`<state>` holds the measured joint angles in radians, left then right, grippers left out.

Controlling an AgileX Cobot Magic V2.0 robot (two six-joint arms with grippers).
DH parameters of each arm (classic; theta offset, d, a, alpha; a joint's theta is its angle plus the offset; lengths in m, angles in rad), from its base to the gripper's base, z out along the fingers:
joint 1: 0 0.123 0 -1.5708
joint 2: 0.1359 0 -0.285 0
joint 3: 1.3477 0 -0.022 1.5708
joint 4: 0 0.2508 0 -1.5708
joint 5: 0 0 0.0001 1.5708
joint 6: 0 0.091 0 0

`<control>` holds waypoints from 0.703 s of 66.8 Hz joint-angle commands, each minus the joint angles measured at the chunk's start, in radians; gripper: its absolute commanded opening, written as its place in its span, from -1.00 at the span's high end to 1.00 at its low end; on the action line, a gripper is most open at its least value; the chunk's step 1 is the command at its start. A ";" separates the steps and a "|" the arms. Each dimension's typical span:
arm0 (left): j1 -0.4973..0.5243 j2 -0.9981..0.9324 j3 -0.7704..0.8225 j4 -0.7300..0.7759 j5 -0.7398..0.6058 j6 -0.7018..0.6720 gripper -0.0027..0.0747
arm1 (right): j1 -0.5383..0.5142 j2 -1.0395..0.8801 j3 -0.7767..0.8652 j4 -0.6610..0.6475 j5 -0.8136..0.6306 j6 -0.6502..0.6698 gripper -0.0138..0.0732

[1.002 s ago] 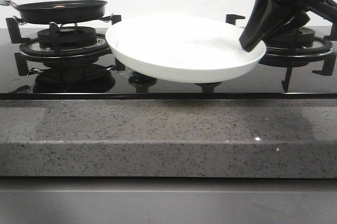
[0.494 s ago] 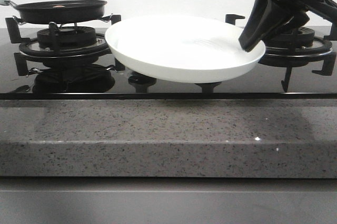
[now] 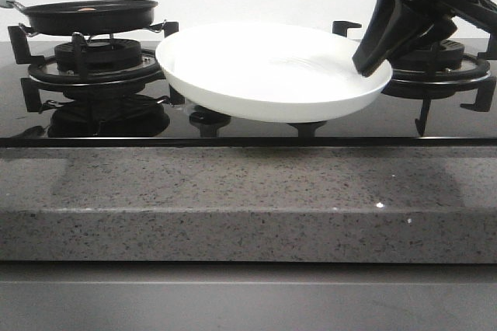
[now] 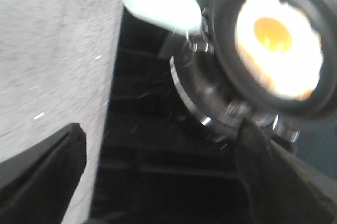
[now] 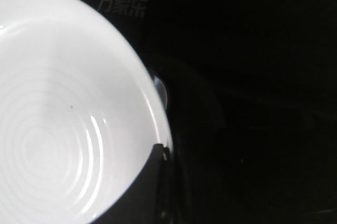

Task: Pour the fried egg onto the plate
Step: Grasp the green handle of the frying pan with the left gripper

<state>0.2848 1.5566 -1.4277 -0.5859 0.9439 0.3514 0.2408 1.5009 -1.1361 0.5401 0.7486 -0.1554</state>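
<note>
Gleaming white plate [image 3: 264, 74] — ridged, bare — pinched in right gripper [image 3: 371, 59]; left gripper [image 4: 158, 166] wide.

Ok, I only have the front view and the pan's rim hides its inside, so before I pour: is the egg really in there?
Observer: Yes. The left wrist view shows the fried egg lying flat in the frying pan, yolk up.
Operator: Is the left gripper on the handle?
Observer: No. The left gripper is open, with nothing between its fingers; the pale handle is apart from it.
Operator: And the plate's inside?
Observer: The right wrist view shows the plate bare, with only moulded rings.
</note>
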 commanded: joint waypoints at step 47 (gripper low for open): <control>0.083 0.372 -0.268 -0.660 0.125 0.143 -0.53 | -0.002 -0.035 -0.022 0.037 -0.031 -0.011 0.84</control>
<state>0.3658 1.9624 -1.6533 -1.1447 1.0420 0.4895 0.2408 1.5009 -1.1361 0.5401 0.7486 -0.1598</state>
